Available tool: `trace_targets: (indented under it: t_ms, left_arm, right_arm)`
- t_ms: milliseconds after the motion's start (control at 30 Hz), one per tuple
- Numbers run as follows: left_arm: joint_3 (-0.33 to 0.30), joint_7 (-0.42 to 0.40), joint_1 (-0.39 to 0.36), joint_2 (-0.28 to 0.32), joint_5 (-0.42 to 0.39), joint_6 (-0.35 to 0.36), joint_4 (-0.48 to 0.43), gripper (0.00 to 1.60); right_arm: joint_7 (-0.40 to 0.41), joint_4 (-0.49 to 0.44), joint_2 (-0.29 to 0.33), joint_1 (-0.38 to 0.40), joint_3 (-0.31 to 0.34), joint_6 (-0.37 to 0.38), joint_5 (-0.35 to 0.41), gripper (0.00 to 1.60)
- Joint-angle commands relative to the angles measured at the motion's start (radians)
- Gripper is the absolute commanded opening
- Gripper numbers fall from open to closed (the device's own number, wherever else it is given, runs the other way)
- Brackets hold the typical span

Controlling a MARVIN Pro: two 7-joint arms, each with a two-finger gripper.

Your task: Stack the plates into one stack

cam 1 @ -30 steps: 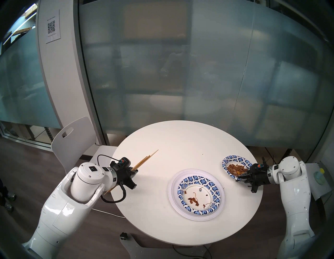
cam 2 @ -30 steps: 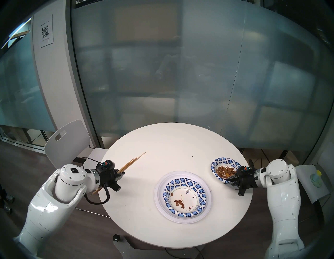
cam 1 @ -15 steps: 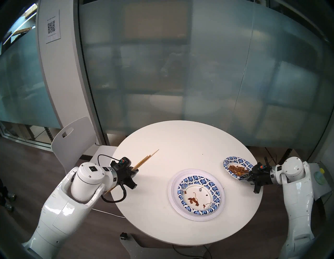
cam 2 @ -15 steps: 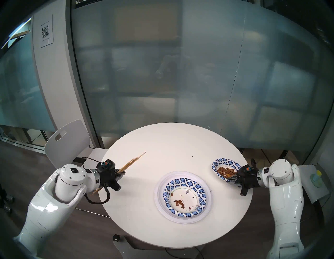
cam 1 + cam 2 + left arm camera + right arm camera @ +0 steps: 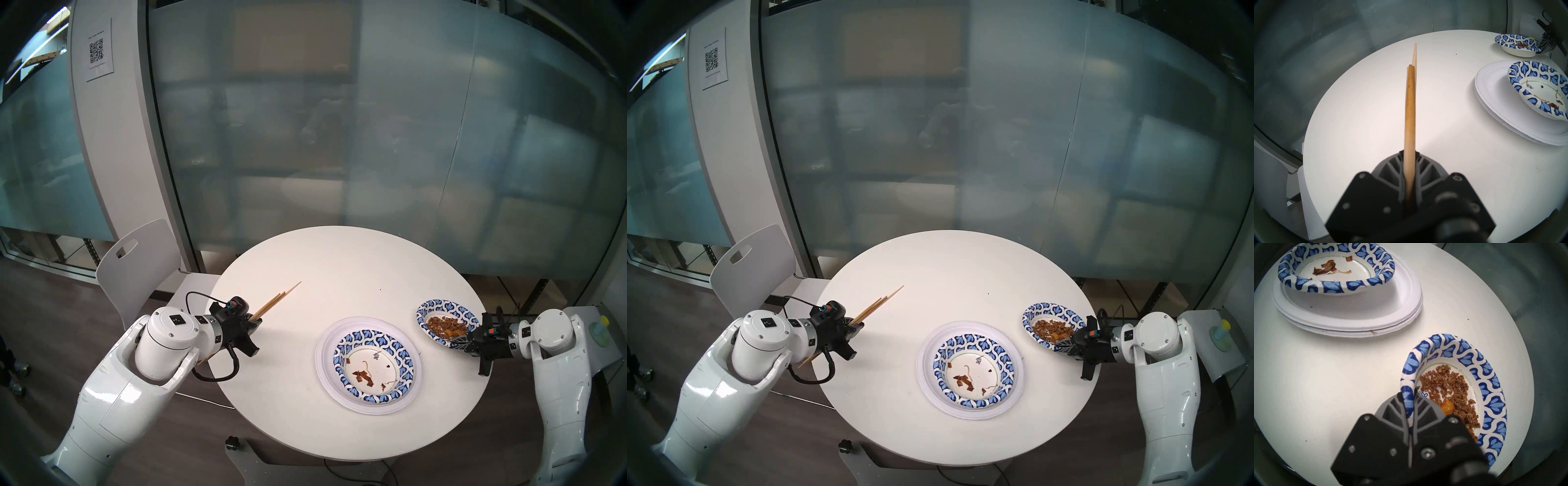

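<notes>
Patterned plate with crumbs sat pinched by its near rim in the clenched right gripper, extending ahead of it. Left gripper clamped the chopsticks.

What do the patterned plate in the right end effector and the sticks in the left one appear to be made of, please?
Patterned plate: apparently moulded paper, matte, with a printed blue petal rim and a thin rim edge. Chopsticks: seemingly bare wood or bamboo, tan and unvarnished, with darker staining along part of their length.

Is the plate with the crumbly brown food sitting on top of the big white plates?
No, the food plate sits apart on the table, pinched by the right gripper, beside the white plates.
</notes>
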Motion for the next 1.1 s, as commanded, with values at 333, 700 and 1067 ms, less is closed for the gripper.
trace_targets:
  t_ms: [333, 700, 1067]
  left_arm:
    - [0.011, 0.002, 0.001, -0.002, 0.007, -0.012, -0.029, 0.0]
    - [0.013, 0.005, 0.002, -0.005, 0.004, -0.007, -0.034, 0.0]
    - [0.024, 0.007, 0.001, -0.007, 0.003, -0.009, -0.037, 0.0]
  right_arm:
    - [-0.031, -0.158, -0.052, -0.108, 0.055, -0.065, 0.011, 0.0]
    - [-0.025, -0.264, -0.053, -0.132, 0.054, -0.084, -0.006, 0.0]
    - [-0.045, -0.366, -0.077, -0.164, 0.026, -0.131, -0.035, 0.0]
